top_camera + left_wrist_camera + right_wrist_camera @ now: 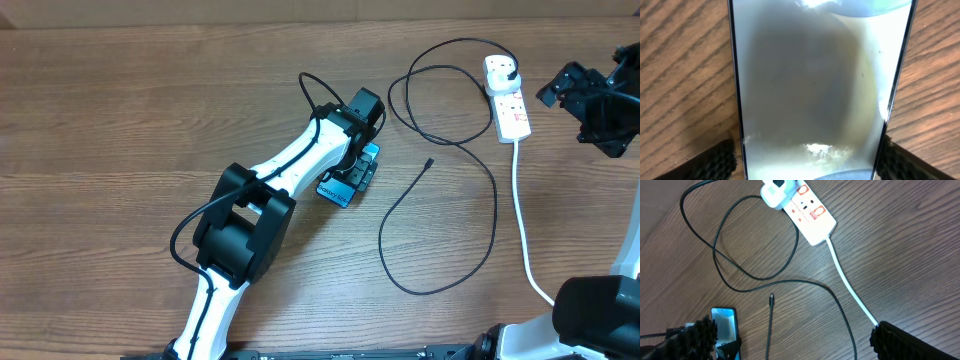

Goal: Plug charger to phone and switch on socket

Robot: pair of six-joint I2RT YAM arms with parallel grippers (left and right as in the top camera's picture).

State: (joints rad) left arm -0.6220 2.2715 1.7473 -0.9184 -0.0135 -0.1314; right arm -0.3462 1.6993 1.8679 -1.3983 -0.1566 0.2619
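The phone [347, 186] lies on the wooden table, and its pale screen fills the left wrist view [815, 85]. My left gripper [358, 150] is low over it. Its two fingers [805, 162] straddle the phone's long edges, with a thin gap showing at the left one. The charger cable [470, 145] loops across the table. Its connector tip [430, 160] lies free to the right of the phone and also shows in the right wrist view [771, 299]. Its other end sits in a white plug [500, 70] in the socket strip [512, 108]. My right gripper [562, 90] is open and empty, above the table just right of the socket.
The socket's thick white cord [525, 230] runs toward the front right edge and crosses the right wrist view [850, 287]. The right wrist view also shows the socket [810, 210] and the phone [724, 322]. Bare wood lies between the phone and the cable tip.
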